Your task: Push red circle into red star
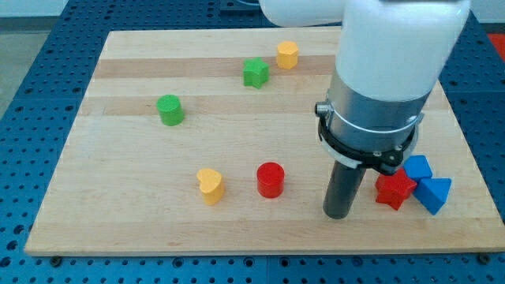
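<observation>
The red circle (270, 180) stands on the wooden board (134, 221) near the view's bottom, a little left of centre-right. The red star (394, 189) lies at the view's lower right, touching two blue blocks. My tip (340, 214) rests on the board between them, to the right of the red circle and just left of the red star, touching neither that I can see. The arm's white and grey body (387, 71) hides the board behind it.
A blue block (417, 168) and a blue triangle (433, 194) sit against the red star's right side. A yellow heart (210, 186) lies left of the red circle. A green circle (170, 110), green star (255, 72) and yellow block (287, 54) lie farther up.
</observation>
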